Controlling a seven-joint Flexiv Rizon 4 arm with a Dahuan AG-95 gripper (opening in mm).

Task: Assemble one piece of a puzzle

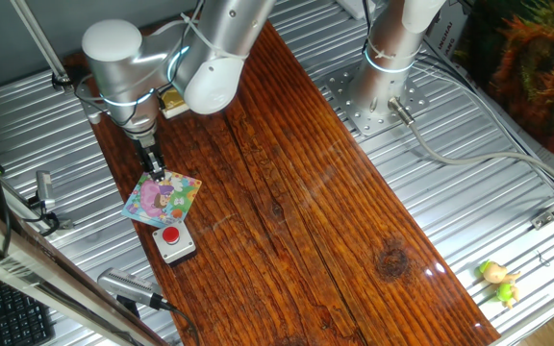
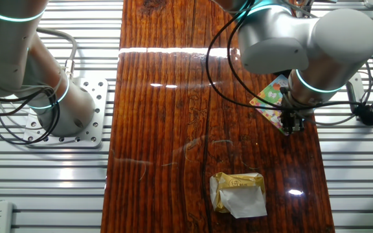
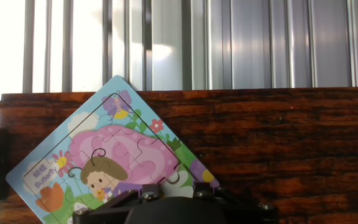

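The puzzle (image 1: 164,198) is a small square board with a pink butterfly cartoon. It lies tilted near the left edge of the wooden table. It also shows in the other fixed view (image 2: 272,96) and fills the lower left of the hand view (image 3: 104,158). My gripper (image 1: 156,169) points straight down, with its tips at the board's corner nearest the arm. In the other fixed view the gripper (image 2: 294,123) stands at the board's near corner. The fingers are about a quarter open, and no loose piece shows between them. A pale gap in the picture (image 3: 170,180) lies just ahead of the gripper (image 3: 174,191).
A grey box with a red button (image 1: 173,241) sits right next to the puzzle. A yellow-and-white block (image 2: 238,192) lies on the wood. A second arm's base (image 1: 378,91) is bolted beside the table, and a small yellow toy (image 1: 499,280) lies on the metal slats.
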